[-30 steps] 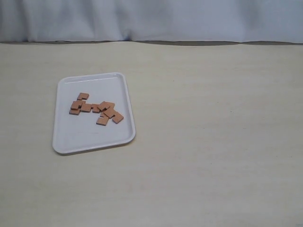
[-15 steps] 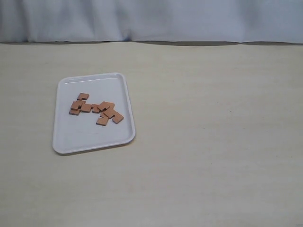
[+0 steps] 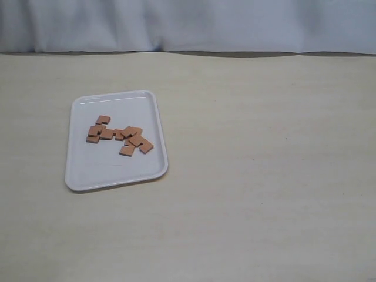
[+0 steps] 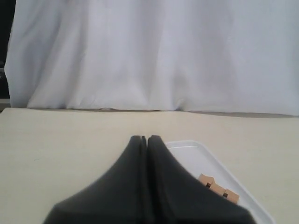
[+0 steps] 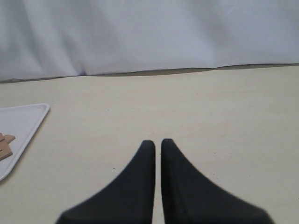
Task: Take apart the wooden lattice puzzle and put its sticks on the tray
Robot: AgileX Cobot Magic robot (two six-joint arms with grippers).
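Observation:
Several reddish-brown notched sticks (image 3: 120, 136) lie loose in a heap on the white tray (image 3: 88, 170) at the left of the table; no assembled lattice puzzle shows. Neither arm appears in the exterior view. In the left wrist view my left gripper (image 4: 146, 138) is shut with nothing in it, above the table beside the tray (image 4: 201, 154), where a stick (image 4: 218, 189) peeks out past one finger. My right gripper (image 5: 157, 143) is shut and empty over bare table, with the tray's corner (image 5: 28, 116) and a stick (image 5: 4, 147) off to one side.
A white cloth backdrop (image 3: 188, 23) hangs along the far edge of the pale table (image 3: 264, 176).

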